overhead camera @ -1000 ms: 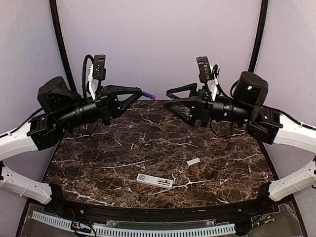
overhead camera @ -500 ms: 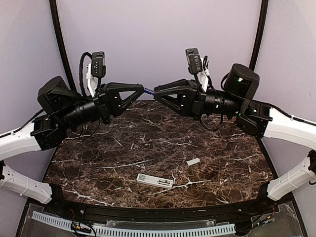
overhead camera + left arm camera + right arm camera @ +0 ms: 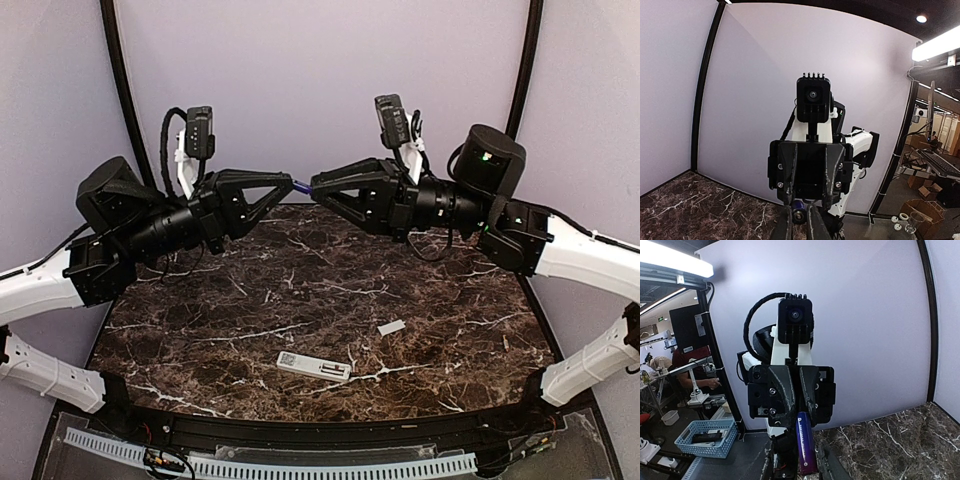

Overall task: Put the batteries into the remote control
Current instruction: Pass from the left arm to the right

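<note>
A slim blue-purple battery [image 3: 302, 186] hangs in the air over the table's far edge, between two raised grippers that face each other. My left gripper [image 3: 290, 185] is shut on one end; the left wrist view shows the battery [image 3: 800, 215] end-on between the tips of that gripper [image 3: 800, 221]. My right gripper [image 3: 314, 189] has closed in on the other end. In the right wrist view the battery [image 3: 805, 440] lies lengthwise between that gripper's [image 3: 805, 466] fingers, which are not yet tight against both sides. The white remote control [image 3: 314, 366] lies flat near the table's front edge, far below both grippers.
A small white flat piece [image 3: 391, 327] lies on the marble table [image 3: 200, 300], right of the remote. A slotted cable tray [image 3: 300, 465] runs along the near edge. Black frame posts [image 3: 122, 80] stand at the back corners. A blue basket [image 3: 704, 437] sits off the table.
The right arm swung left until its gripper met the battery held out by the left gripper, and its jaws narrowed around it. The left arm has barely moved.
</note>
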Robot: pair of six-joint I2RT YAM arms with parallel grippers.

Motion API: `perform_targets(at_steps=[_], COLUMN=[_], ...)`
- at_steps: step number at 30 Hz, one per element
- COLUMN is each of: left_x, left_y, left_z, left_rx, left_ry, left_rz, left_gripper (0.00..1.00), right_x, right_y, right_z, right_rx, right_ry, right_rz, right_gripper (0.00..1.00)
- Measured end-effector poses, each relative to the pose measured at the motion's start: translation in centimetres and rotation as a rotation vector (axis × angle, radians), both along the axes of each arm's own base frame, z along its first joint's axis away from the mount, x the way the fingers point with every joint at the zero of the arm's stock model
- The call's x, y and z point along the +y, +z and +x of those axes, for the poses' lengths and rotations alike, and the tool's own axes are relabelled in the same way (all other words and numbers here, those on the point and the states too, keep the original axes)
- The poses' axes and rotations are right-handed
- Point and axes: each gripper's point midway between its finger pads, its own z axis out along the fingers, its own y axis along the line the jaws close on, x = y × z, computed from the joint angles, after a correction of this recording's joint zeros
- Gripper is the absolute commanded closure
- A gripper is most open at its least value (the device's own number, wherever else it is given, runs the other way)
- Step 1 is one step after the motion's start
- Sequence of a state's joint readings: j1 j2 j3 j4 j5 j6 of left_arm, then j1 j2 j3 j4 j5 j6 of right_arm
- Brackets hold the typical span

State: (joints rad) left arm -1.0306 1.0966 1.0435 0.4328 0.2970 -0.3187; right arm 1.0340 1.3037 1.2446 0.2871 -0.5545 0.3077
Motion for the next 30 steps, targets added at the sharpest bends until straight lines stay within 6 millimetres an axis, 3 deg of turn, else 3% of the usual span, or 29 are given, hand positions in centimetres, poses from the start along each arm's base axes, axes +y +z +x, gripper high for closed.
perform_targets(at_steps=[7, 17, 23, 25, 26, 28, 30], left_x=[0.0, 0.0, 0.1, 0.1, 0.2, 0.3, 0.7], left_y=[0.0, 0.0, -0.2, -0.5, -0.7, -1.3, -2.3], left_z=[0.0, -0.1, 0.0, 0.0, 0.1, 0.4, 0.7], left_rx=[0.000, 0.000, 0.001, 0.003, 0.001, -0.007, -0.025], left_ry=[0.001, -0.003, 0.000, 0.004, 0.011, 0.041, 0.077], left_rz=[0.000, -0.002, -0.004, 0.001, 0.010, 0.037, 0.086], left_gripper=[1.00, 1.00, 0.99, 0.70, 0.46, 0.27, 0.21], right_x=[0.3, 0.4, 0.5, 0.5, 0.5, 0.5, 0.4], right_y=[-0.5, -0.8, -0.9, -1.2, -1.4, -1.8, -2.5], right_z=[0.1, 0.1, 0.1, 0.2, 0.2, 0.5, 1.1], right_rx=[0.004, -0.004, -0.006, 0.001, 0.007, 0.025, 0.050], right_ry=[0.005, 0.006, 0.008, 0.005, 0.002, -0.011, -0.037], right_rz=[-0.014, -0.020, -0.025, -0.037, -0.047, -0.073, -0.110], right_gripper=[0.69, 1.00, 1.00, 1.00, 1.00, 1.00, 1.00])
